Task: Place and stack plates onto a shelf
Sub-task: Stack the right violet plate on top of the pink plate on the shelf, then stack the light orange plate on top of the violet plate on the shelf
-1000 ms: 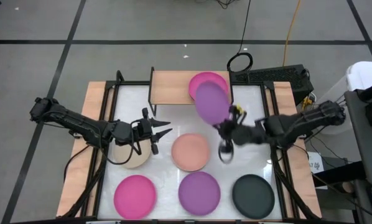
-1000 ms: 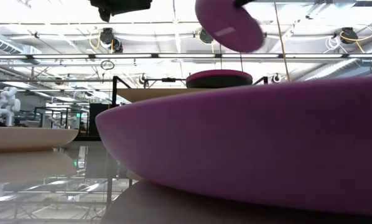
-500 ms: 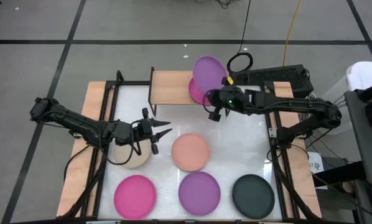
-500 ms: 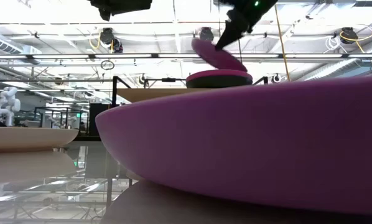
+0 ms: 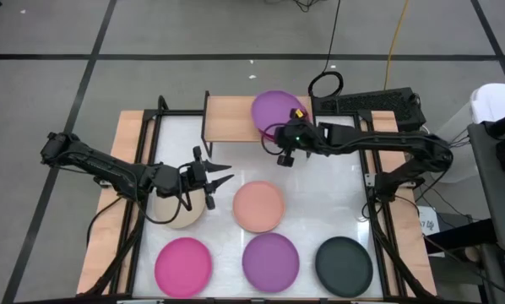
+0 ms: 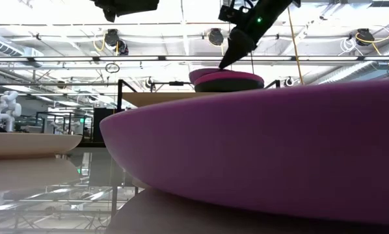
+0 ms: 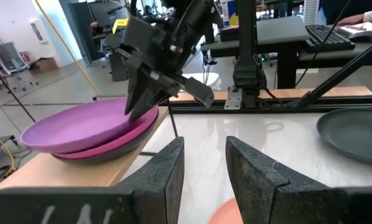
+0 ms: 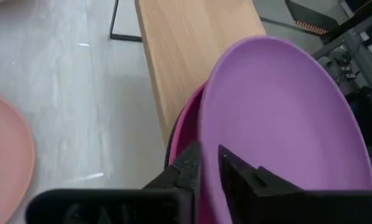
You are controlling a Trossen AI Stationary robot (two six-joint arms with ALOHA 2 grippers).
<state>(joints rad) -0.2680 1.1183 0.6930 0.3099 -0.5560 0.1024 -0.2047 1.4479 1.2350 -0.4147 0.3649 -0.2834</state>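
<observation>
Nearest you, your left pincer (image 5: 218,178) hovers with fingers partly open above the beige plate (image 5: 175,210) on the worktop (image 5: 320,198); farther back, your right pincer (image 5: 283,139) grips the purple plate (image 5: 275,111), tilted atop the shelf (image 5: 229,117) stack

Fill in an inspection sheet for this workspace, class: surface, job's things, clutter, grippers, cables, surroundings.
Surface: white table.
Job's things: purple plate on the pink plate and a dark one atop the shelf; beige, peach, pink, purple and dark plates on the table.
Clutter: nothing seen.
Grippers: right gripper clamps the purple plate's rim; left gripper open above the beige plate.
Cables: black coil, yellow cable on floor.
Surroundings: grey floor, equipment at right.
</observation>
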